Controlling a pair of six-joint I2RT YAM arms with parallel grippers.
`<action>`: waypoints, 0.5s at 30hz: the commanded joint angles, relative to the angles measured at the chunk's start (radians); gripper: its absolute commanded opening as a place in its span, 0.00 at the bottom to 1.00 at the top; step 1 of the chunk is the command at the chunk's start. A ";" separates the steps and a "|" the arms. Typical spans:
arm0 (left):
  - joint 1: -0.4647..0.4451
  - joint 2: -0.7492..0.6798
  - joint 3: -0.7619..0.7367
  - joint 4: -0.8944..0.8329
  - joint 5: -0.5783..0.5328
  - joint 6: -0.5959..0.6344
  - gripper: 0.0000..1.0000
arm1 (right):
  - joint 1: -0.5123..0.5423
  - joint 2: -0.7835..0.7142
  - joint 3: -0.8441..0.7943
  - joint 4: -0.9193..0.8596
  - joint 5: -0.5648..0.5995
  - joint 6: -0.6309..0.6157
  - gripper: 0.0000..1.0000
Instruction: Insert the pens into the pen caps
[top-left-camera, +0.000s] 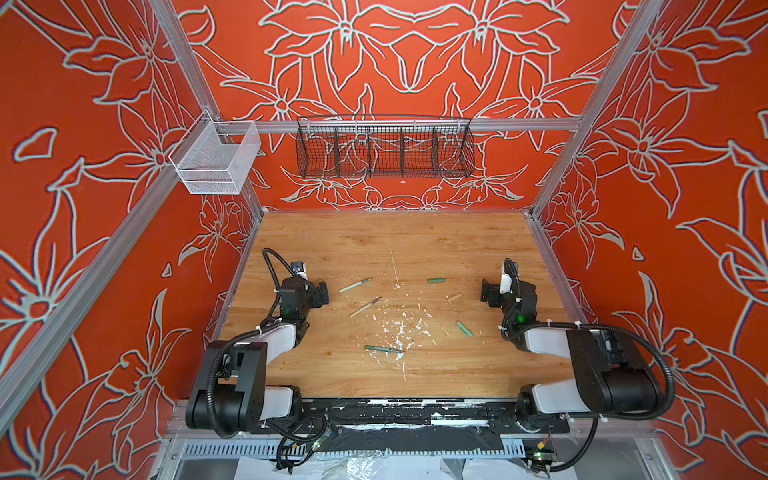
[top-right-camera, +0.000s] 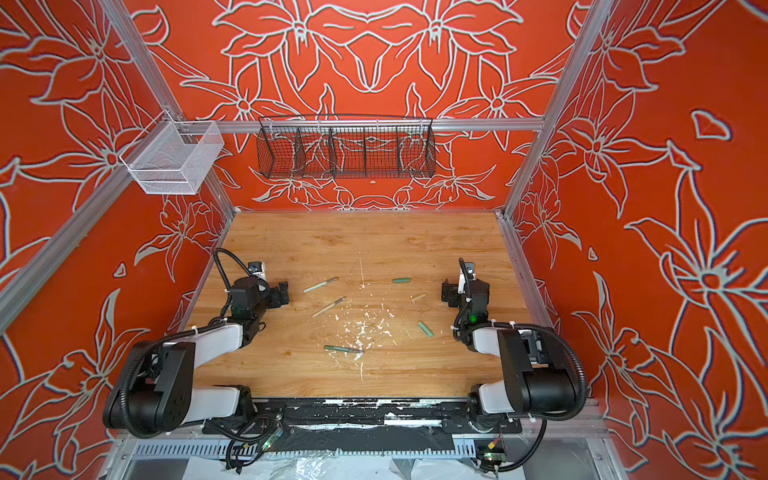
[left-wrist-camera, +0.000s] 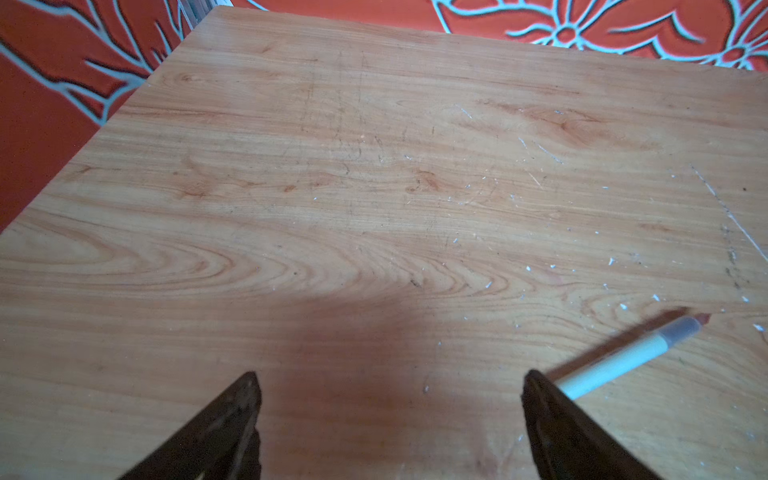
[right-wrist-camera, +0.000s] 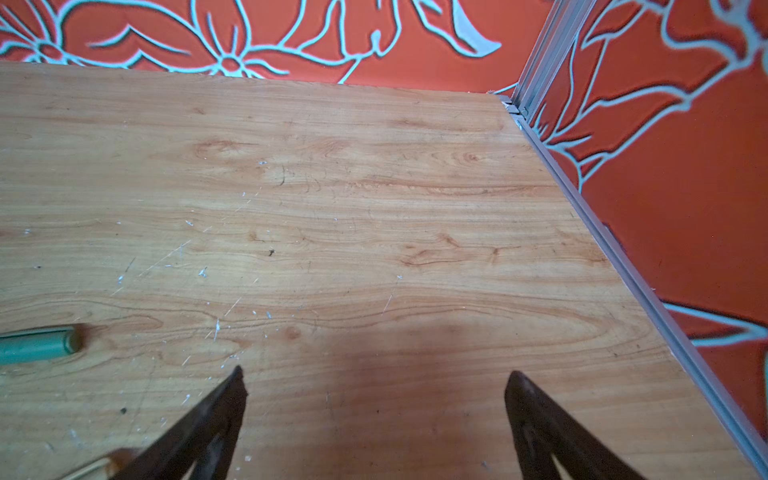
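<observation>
Jaws, left: spread wide, empty, beside the pale green pen (top-left-camera: 354, 285).
Pens: that one, tan pen (top-left-camera: 365, 306) and dark green pen (top-left-camera: 383, 349) lie loose on the desk (top-left-camera: 332, 237), tips bare.
Caps: dark green cap (top-left-camera: 436, 280), tan cap (top-left-camera: 454, 296), light green cap (top-left-camera: 464, 328) lie further right, apart from every pen.
Jaws, right: spread wide, empty, near the tan cap.
Progress: nothing capped; you have all three insertions left.

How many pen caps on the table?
3, all right of centre: dark green cap farthest back, tan cap a little nearer, light green cap nearest the front. None seems hidden.
</observation>
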 joint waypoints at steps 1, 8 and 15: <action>0.001 0.006 0.012 0.001 0.008 0.008 0.96 | -0.002 0.000 0.016 -0.008 -0.012 -0.006 0.97; 0.000 0.006 0.011 0.001 0.008 0.008 0.97 | -0.002 0.000 0.016 -0.008 -0.013 -0.007 0.97; 0.000 0.006 0.011 0.000 0.008 0.008 0.97 | -0.005 -0.001 0.018 -0.010 -0.018 -0.003 0.97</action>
